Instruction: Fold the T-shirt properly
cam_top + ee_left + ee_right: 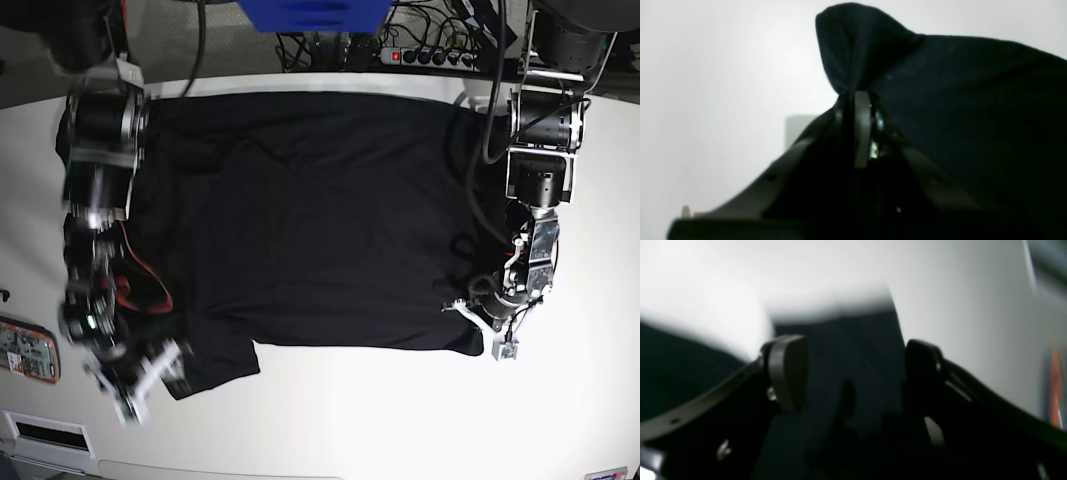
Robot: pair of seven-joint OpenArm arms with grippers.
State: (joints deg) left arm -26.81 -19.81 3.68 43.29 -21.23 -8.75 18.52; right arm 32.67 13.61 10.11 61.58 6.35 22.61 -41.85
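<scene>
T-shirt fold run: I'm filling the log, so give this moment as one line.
T-shirt: spread on table | left gripper: jaws shut on T-shirt edge | right gripper: jaws open over sleeve | fold: not yet made

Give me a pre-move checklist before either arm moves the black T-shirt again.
1. Left gripper shut on the plain black soft-fabric T-shirt: ok, fabric bunches between its closed fingers.
2. Right gripper gripping fabric: not ok, jaws stand open above the cloth.
3. Shirt body spread flat on the white table: ok.
4. Lower sleeve near the right gripper flat: cannot tell, arm hides part.
5. Right wrist view sharp enough to judge: not ok, blurred.
</scene>
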